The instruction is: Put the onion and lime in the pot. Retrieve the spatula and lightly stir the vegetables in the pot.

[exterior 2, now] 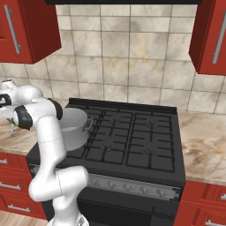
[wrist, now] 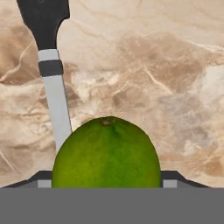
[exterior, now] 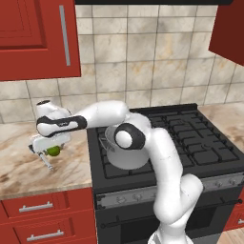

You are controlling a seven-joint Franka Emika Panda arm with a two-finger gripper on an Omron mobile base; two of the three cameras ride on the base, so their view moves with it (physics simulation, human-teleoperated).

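Lime step in hand. Claw [exterior: 49, 151] closed around lime [exterior: 53, 151], low over tabletop [exterior: 19, 167] left of stove; spatula [wrist: 50, 74] just beside. Next: lift, carry right, release over pot [exterior: 125, 155].

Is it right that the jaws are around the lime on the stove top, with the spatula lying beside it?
Not quite. The lime sits on the marble counter left of the stove, not on the stove top; the left base view shows this. The rest holds: the spatula lies beside it.
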